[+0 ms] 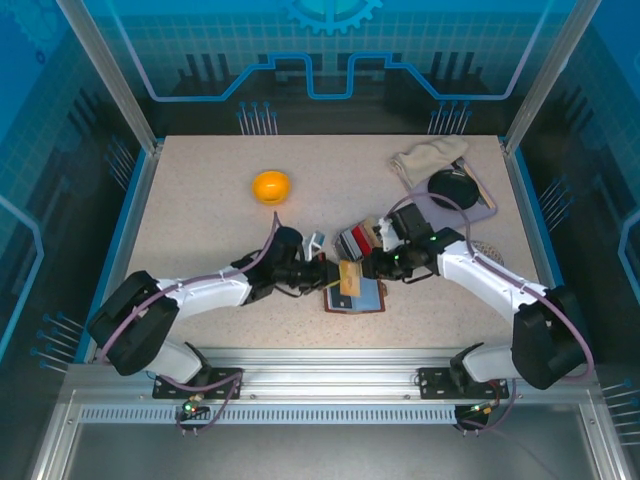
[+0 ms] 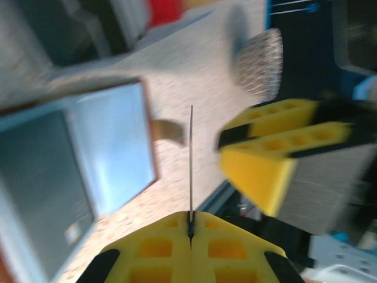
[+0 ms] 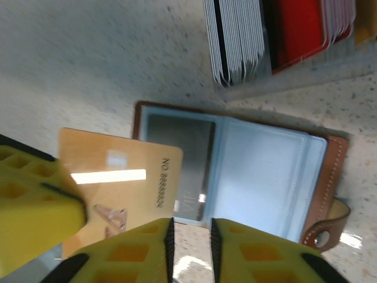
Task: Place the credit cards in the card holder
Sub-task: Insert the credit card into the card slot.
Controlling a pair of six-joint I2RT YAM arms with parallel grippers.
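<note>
Speckled table (image 1: 200, 200), open card holder (image 3: 259, 171), gold card (image 3: 118, 177)

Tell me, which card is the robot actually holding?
The gold card, pinched by the left arm's fingers over the open card holder. The white, black and red cards stand packed in the clear tray.

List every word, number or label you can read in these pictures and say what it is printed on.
"NO 88888…": printed sideways on the gold card; the last digits are too blurred to be sure of.
Emblem lower on the same card: too blurred to read.
Pale marks on the dark card in the card holder: unreadable.
Stacked cards: no legible print.
</note>
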